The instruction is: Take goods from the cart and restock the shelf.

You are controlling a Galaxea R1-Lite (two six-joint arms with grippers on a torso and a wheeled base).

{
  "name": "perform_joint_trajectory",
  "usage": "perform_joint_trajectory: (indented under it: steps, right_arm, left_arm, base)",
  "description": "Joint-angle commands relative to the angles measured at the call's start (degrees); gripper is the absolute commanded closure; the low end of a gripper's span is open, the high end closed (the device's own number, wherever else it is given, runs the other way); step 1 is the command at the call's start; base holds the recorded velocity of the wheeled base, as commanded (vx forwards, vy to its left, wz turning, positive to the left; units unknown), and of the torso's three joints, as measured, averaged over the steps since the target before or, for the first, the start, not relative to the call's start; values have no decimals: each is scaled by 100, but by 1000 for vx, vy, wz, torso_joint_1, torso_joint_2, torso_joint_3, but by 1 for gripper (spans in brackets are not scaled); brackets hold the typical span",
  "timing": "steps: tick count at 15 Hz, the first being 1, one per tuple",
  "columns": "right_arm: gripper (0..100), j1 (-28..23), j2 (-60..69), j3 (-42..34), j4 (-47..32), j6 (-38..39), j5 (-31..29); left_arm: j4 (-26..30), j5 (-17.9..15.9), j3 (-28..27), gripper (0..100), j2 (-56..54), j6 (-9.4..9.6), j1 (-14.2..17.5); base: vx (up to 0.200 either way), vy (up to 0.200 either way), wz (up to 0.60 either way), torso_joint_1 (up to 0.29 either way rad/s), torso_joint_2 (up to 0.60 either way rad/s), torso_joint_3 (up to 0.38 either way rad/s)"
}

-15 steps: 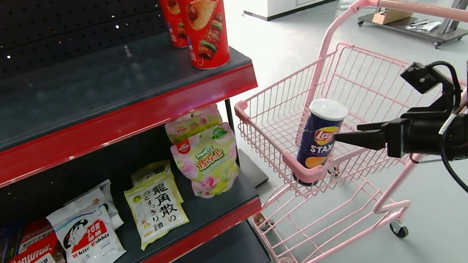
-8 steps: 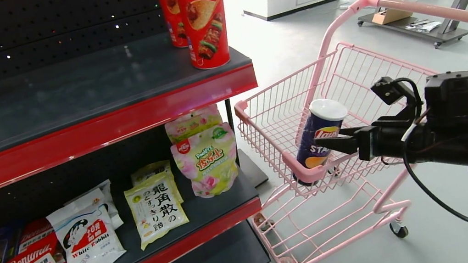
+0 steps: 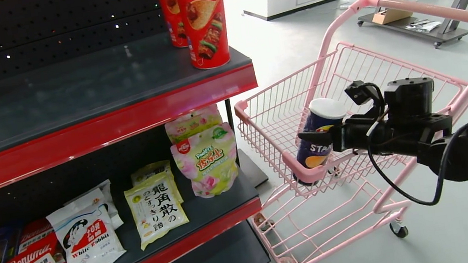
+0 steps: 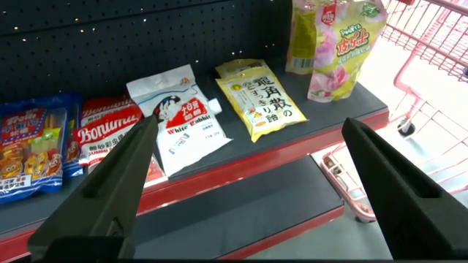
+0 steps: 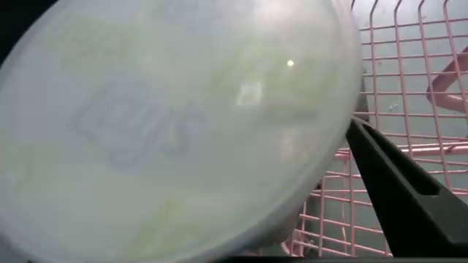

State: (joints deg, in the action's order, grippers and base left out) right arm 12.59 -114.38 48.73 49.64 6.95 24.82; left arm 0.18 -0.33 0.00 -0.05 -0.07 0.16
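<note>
Straddling can (image 3: pixel 312 158) in cart (image 3: pixel 242 109) corner with right pincer (image 3: pixel 313 134); cannot tell if pinching. Holding left pincer (image 4: pixel 250 123) spread. Could tip or snag on cart if gripped so high, off-centre.

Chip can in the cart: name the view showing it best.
Head view: the whole chip can stands tilted in the cart. The right wrist view gives a close-up of its white lid; the left wrist view faces bags on the shelf.

Chip can (image 3: pixel 316 156) base hidden behind cart rim (image 3: pixel 240 112); lid (image 5: pixel 183 124) blurred; red cans (image 3: pixel 203 15) cropped at top.
</note>
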Motion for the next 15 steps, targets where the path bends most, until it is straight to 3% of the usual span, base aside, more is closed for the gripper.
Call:
perform_joint_trajectory:
  steps: [1, 2, 6, 9, 13, 15]
  right_arm:
    - [0, 15, -269, 128, 63, -71, -250]
    - [100, 33, -304, 146, 160, -71, -381]
    - [100, -2, -269, 146, 318, -9, -373]
    - [100, -2, 443, 374, 125, -1, -364]
    - [100, 15, 1999, 1684, -1941, -1, -337]
    - [100, 252, 2764, 1640, -2855, -1, -390]
  left_arm:
    - [-1, -2, 0, 0, 5, -1, 2]
    - [-1, -2, 0, 0, 5, -1, 2]
    - [-1, -2, 0, 0, 5, -1, 2]
    - [-1, -11, -9, 0, 5, -1, 2]
    - [-1, -2, 0, 0, 5, -1, 2]
    - [-1, -2, 0, 0, 5, -1, 2]
  base:
    - [0, 0, 0, 0, 0, 0]
    - [0, 0, 0, 0, 0, 0]
    - [0, 0, 0, 0, 0, 0]
    - [0, 0, 0, 0, 0, 0]
    - [0, 0, 0, 0, 0, 0]
    - [0, 0, 0, 0, 0, 0]
